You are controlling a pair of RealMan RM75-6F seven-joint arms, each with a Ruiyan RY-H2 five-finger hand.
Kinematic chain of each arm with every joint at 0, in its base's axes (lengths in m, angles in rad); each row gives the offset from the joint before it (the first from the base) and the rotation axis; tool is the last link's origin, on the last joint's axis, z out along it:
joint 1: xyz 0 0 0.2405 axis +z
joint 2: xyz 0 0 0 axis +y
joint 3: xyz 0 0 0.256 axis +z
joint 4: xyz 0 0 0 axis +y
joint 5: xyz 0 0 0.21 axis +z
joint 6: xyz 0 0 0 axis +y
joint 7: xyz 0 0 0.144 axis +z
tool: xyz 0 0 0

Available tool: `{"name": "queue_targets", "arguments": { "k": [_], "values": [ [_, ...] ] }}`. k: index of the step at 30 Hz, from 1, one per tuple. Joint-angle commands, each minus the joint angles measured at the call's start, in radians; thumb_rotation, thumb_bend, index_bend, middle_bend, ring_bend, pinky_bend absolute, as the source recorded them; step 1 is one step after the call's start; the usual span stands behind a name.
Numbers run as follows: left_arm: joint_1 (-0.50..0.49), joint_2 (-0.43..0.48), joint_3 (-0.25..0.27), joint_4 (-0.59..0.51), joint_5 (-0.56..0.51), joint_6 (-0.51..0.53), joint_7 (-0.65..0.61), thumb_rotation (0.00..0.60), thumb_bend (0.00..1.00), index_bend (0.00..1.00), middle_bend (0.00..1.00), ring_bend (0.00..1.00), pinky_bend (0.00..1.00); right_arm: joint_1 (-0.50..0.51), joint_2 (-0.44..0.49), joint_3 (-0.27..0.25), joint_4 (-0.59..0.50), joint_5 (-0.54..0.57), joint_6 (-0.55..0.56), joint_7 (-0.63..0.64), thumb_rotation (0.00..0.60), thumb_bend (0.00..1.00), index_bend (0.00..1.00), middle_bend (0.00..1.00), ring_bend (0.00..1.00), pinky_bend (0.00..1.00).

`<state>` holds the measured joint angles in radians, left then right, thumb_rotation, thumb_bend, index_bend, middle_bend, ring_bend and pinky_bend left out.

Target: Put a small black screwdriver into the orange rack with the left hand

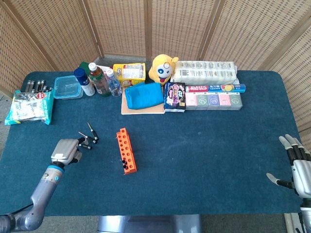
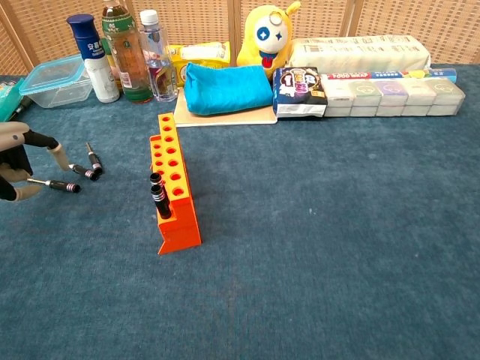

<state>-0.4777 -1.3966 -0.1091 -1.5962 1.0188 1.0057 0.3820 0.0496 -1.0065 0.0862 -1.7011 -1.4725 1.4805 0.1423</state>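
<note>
Screwdriver point(image 2: 58, 184) — left hand point(image 2: 16, 159) above, fingers apart

The rack point(image 2: 173, 191) stands on the table point(image 2: 337, 225) as the landmark, with two screwdrivers point(image 2: 157, 193) upright in its near end. To its left lie three loose screwdrivers point(image 2: 84, 169), and the left hand point(image 2: 16, 161) is just left of them, fingers over the nearest one point(image 2: 54, 184). Behind the rack sit bottles point(image 2: 127, 52), a folded cloth point(image 2: 225, 86) and boxes point(image 2: 390, 94). Far right of the rack, at the table edge, is the right hand point(image 1: 299, 167).
</note>
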Motion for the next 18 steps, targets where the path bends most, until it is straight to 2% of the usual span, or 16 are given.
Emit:
{"name": "queue_targets", "arguments": {
  "k": [1, 18],
  "values": [
    [-0.008, -0.011, 0.002, 0.007, -0.013, 0.01, 0.02, 0.6, 0.41, 0.35, 1.0, 1.0, 1.0, 0.0, 0.001, 0.001, 0.001, 0.001, -0.001, 0.004, 0.6, 0.0, 0.02, 0.02, 0.03, 0.08],
    [-0.036, -0.052, 0.017, 0.032, -0.061, 0.018, 0.084, 0.6, 0.41, 0.38, 1.0, 1.0, 1.0, -0.002, 0.01, 0.001, 0.0, 0.002, 0.002, 0.025, 0.6, 0.0, 0.02, 0.03, 0.03, 0.08]
  ]
}}
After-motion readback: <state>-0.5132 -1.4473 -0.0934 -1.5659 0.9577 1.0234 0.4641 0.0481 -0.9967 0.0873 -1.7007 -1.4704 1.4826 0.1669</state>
